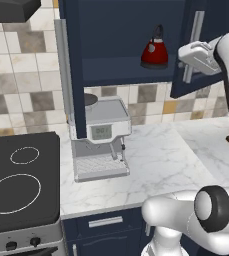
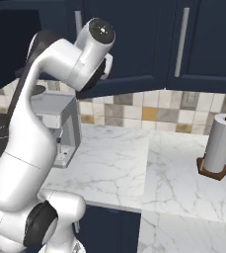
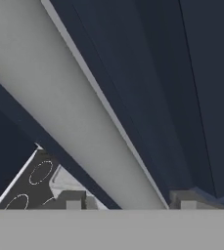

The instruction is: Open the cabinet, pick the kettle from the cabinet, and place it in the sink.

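Beside the small squat red kettle (image 1: 154,50), which sits on the navy shelf inside the dark navy blue wall cabinet (image 1: 118,35), my tool (image 3: 128,199) has its two dark tips either side of the long silver bar handle (image 1: 193,45) of the right-hand door, spread around the bar; I cannot tell whether the pads touch it. That door stands partly swung out to the right of the kettle. I judge the opening step unfinished: I would keep the bar centred between the tips and follow the door's arc, not pull straight.
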{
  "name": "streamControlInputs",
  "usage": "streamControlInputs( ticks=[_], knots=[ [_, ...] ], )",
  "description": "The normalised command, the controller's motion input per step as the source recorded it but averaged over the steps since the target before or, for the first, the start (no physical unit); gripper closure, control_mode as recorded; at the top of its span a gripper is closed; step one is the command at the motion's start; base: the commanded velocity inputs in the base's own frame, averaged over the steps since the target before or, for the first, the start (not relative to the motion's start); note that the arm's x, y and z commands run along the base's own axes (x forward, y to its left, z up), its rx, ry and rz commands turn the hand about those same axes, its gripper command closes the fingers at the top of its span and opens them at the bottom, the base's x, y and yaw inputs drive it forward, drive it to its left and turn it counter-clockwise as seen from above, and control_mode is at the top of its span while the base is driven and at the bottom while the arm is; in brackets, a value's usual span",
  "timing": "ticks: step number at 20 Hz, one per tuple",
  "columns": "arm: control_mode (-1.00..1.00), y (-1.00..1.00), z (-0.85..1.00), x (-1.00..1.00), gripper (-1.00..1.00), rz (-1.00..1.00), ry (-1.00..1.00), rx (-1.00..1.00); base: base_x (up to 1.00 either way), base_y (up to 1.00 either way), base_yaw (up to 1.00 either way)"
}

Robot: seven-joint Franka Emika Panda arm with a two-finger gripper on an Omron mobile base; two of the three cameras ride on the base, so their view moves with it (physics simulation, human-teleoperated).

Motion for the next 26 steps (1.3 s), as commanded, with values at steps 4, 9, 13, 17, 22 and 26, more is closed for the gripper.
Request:
streamControlInputs(
  ticks=[4, 9, 13, 17, 22, 26],
  knots=[
    [-1.0, -0.03, -0.07, -0.52, 1.0, 0.12, 0.0, 0.05, 0.0, 0.0, 0.0],
    [-1.0, -0.05, -0.07, -0.52, 1.0, 0.1, 0.0, 0.06, 0.0, 0.0, 0.0],
    [-1.0, -0.06, -0.09, -0.51, 1.0, 0.08, 0.0, 0.07, 0.0, 0.0, 0.0],
    [-1.0, -0.09, -0.09, -0.48, 1.0, 0.06, 0.0, 0.08, 0.0, 0.0, 0.0],
    [-1.0, 0.06, -0.21, -0.3, 1.0, 0.01, 0.0, 0.02, 0.0, 0.0, 0.0],
    [-1.0, 0.12, -0.29, -0.16, -1.0, 0.0, 0.0, 0.0, 0.0, 0.0, 0.0]
  ],
)
